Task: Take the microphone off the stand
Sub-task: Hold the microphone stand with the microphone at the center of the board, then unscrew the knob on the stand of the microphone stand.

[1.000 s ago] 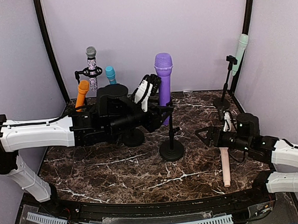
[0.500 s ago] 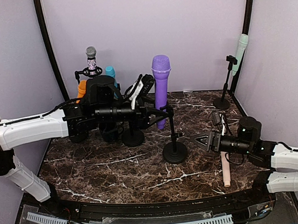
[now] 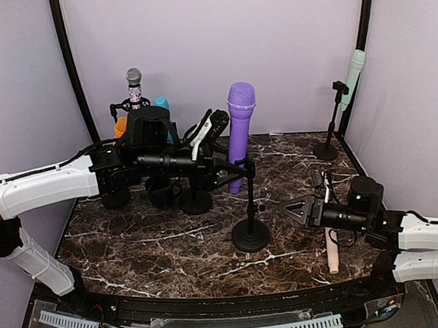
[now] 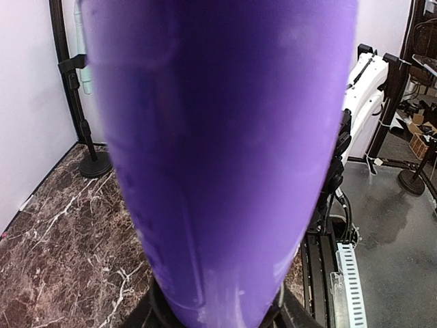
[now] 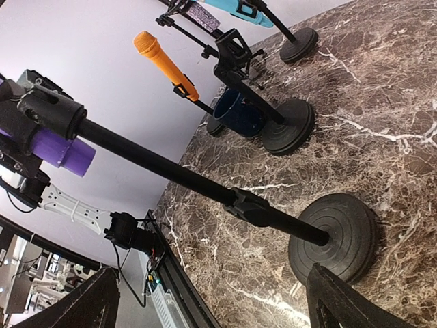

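From where I stand, the purple microphone (image 3: pixel 240 122) sits head-up in the clip (image 3: pixel 245 163) at the top of the black stand (image 3: pixel 249 199), towards the middle of the marble bench (image 3: pixel 157 244). The stand's round base (image 3: pixel 250 236) rests flat on the stone. The left pincer (image 4: pixel 217 314) reaches in from the left and has its fingers partly closed on either side of the microphone's lower body. In the left wrist view the purple barrel fills the middle, with a dark finger at each bottom corner pressed against it.

The right pincer (image 3: pixel 294 208) hangs low over the bench to the right of the stand's base. Its jaws are spread wide and hold nothing. In the right wrist view the base and lower shaft lie ahead between the two fingers, touching neither.

A pale pink microphone (image 3: pixel 331 250) lies flat on the bench beside the right arm. At the back left stand an orange microphone (image 5: pixel 164 61), a glittery silver microphone (image 3: pixel 134 84) and a teal microphone (image 3: pixel 162 106). A dark blue cup (image 5: pixel 239 116) sits among their bases. A mint microphone (image 3: pixel 356 67) leans in its own stand at the back right.
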`<state>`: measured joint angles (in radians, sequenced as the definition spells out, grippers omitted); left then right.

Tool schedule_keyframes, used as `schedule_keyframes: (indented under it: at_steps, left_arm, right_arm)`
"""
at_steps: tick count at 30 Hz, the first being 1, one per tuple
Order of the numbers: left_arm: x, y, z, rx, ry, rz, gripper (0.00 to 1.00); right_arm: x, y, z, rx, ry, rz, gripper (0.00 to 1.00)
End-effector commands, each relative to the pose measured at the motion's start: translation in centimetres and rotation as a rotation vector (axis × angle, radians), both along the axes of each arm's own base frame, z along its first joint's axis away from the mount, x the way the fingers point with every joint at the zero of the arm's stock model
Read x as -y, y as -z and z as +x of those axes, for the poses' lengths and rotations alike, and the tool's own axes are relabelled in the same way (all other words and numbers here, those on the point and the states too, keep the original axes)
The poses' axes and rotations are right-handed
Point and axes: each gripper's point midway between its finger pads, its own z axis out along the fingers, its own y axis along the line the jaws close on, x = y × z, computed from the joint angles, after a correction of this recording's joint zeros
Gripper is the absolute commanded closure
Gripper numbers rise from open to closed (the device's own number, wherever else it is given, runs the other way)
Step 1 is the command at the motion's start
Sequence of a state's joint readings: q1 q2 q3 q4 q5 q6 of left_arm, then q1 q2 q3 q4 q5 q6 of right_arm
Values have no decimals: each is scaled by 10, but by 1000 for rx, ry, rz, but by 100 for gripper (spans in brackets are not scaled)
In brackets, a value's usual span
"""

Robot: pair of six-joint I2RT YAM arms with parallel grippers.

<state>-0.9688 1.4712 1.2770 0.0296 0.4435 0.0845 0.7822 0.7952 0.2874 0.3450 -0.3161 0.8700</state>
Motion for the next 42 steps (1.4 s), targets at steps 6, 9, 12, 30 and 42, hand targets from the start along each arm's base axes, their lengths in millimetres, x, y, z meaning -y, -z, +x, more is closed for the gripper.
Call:
schedule_keyframes:
  at_steps: [6,9,12,30,42]
  left_arm:
    - [-16,-49,-20,79,86,-124,100]
    - [-21,-45,-22,67,105,-131,100]
    - [-21,-33,-24,45,118,-128,100]
    - [-20,-18,-28,38,146,-175,100]
    - [-18,-13,-27,15,149,-165,100]
  right_arm:
    - [-16,5,5,-26,7,19,6]
    - [-21,12,8,-65,16,23,9]
    - [-29,13,9,-80,-6,42,16]
    - [-55,10,16,-78,-105,113,23]
    - [-63,9,23,-93,-137,192,45]
